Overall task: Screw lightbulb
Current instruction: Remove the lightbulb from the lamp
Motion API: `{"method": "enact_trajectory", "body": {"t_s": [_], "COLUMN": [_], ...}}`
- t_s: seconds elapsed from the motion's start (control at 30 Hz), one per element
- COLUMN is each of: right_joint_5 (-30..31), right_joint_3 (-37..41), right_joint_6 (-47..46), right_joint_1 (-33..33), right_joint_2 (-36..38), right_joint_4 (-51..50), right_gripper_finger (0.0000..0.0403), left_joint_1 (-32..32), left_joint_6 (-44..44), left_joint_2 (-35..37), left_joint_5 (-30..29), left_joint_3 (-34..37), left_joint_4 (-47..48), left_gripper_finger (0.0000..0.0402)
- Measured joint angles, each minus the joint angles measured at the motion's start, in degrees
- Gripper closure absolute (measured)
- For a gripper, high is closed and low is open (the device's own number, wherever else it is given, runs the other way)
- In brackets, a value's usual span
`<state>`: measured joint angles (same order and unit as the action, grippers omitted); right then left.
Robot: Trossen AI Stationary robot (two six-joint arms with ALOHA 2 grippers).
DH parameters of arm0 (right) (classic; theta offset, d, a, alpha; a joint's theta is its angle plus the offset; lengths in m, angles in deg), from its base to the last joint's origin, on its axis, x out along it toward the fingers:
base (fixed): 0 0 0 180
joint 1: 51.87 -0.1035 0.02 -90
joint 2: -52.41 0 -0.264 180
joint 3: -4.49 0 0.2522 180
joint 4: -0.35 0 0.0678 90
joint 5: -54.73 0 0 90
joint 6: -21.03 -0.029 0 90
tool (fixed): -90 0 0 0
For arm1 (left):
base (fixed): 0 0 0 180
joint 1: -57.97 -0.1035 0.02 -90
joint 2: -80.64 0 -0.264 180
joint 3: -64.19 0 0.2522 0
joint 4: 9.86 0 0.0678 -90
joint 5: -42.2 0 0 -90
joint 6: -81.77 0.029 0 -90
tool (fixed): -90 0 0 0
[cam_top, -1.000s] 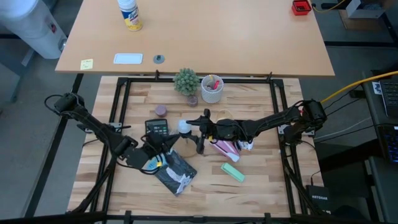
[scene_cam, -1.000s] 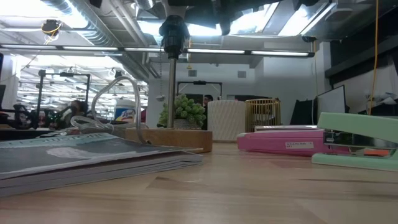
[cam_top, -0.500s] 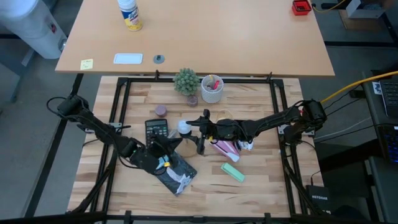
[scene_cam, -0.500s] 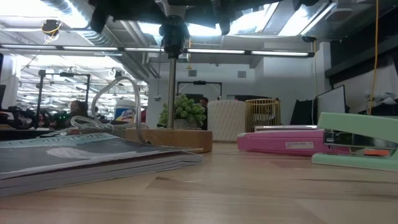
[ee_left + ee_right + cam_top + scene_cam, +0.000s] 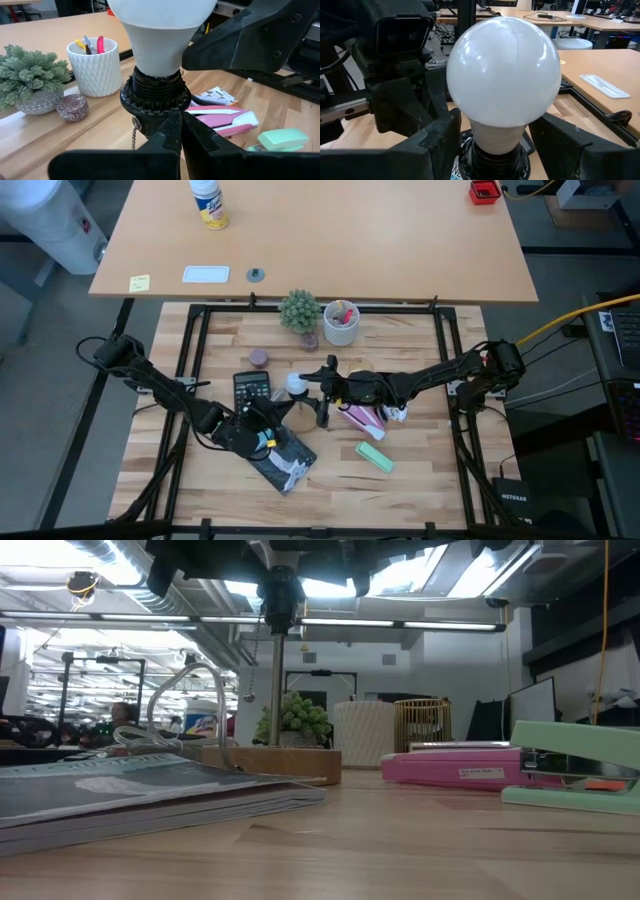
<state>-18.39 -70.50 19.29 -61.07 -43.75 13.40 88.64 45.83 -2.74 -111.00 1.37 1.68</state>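
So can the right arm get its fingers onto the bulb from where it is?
Probably yes: the right gripper already has an open finger on each side of the bulb, which sits in the black socket, with nothing between them.

Left gripper (image 5: 268,416) closed mid-table; right gripper (image 5: 300,385) fingers parted, both arms outstretched toward the centre.

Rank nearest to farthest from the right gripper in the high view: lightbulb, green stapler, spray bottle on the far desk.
1. lightbulb: at the right gripper, mid-table.
2. green stapler: a little nearer than mid-table, on the right arm's side.
3. spray bottle: on the separate desk beyond the table, far side.
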Motion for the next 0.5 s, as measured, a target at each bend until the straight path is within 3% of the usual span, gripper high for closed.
{"method": "enact_trajectory", "body": {"t_s": [0.3, 0.5], "right_joint_5": [0.0, 0.0], "right_joint_3": [0.0, 0.0], "right_joint_6": [0.6, 0.5], "right_joint_1": [0.0, 0.0], "right_joint_2": [0.0, 0.0], "right_joint_4": [-0.2, -0.8], "right_gripper_finger": [0.0229, 0.0227], "left_joint_1": [0.0, 0.0], "left_joint_6": [0.3, 1.6], "left_joint_2": [0.0, 0.0], "left_joint_5": [0.0, -1.1], "left_joint_3": [0.0, 0.0], "left_joint_4": [0.1, 0.2], "left_gripper_finger": [0.04, 0.04]}}
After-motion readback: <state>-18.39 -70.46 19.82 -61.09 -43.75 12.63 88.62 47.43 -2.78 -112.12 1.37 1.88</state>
